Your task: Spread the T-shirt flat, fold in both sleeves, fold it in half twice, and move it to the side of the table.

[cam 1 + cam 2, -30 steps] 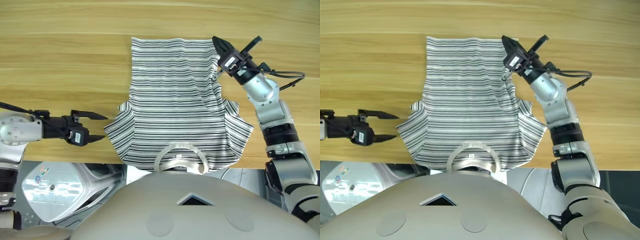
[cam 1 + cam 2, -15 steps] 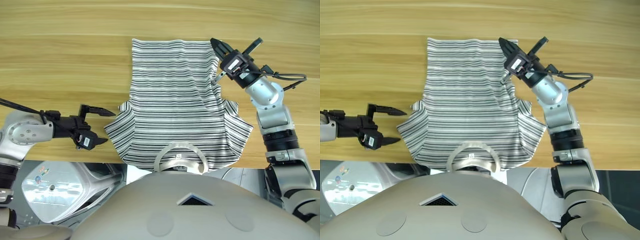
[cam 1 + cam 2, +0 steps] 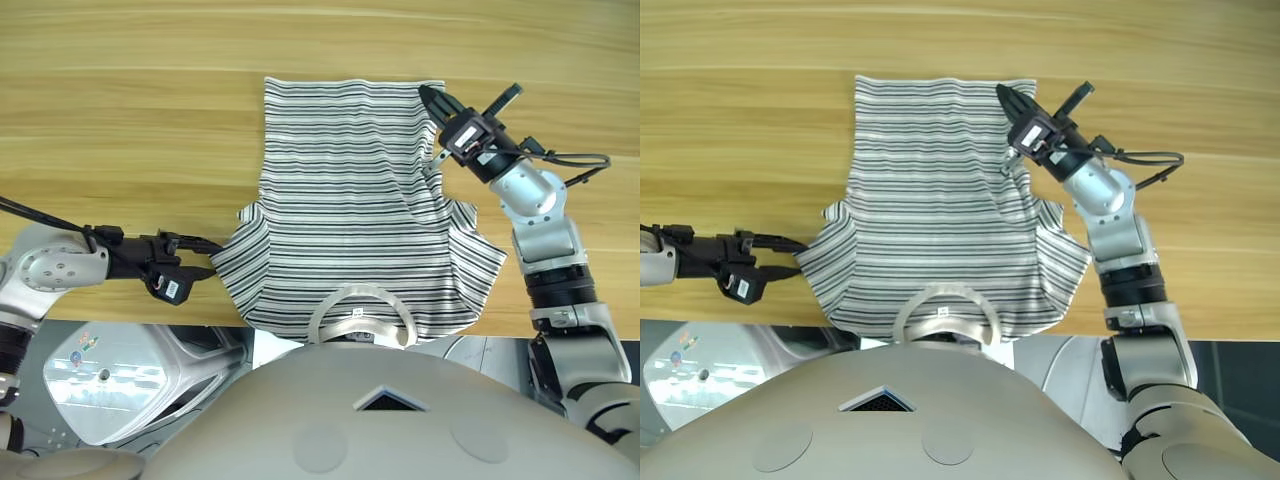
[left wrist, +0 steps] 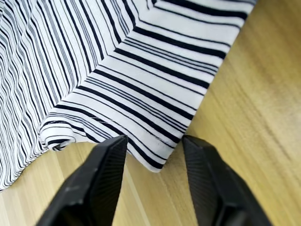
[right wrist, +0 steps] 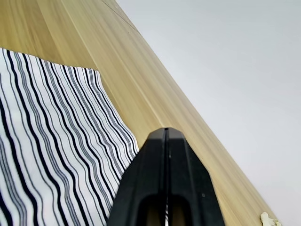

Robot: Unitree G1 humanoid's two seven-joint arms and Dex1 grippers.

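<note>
Striped T-shirt (image 3: 340,200) lying on a wooden table (image 3: 120,120), with a gripper on each side of it.
Left eye view: the shirt fills the middle of the frame, hem towards the top, collar at the table's lower edge, with creases down its right side; the left gripper (image 3: 207,257) sits at lower left with its tips at the sleeve (image 3: 235,250), and the right gripper (image 3: 428,96) is at upper right, over the hem corner. Left wrist view: the two fingers (image 4: 101,179) stand apart, and the sleeve's corner lies between their tips. Right wrist view: the fingers (image 5: 164,179) are pressed together above the striped cloth near the table's far edge.
</note>
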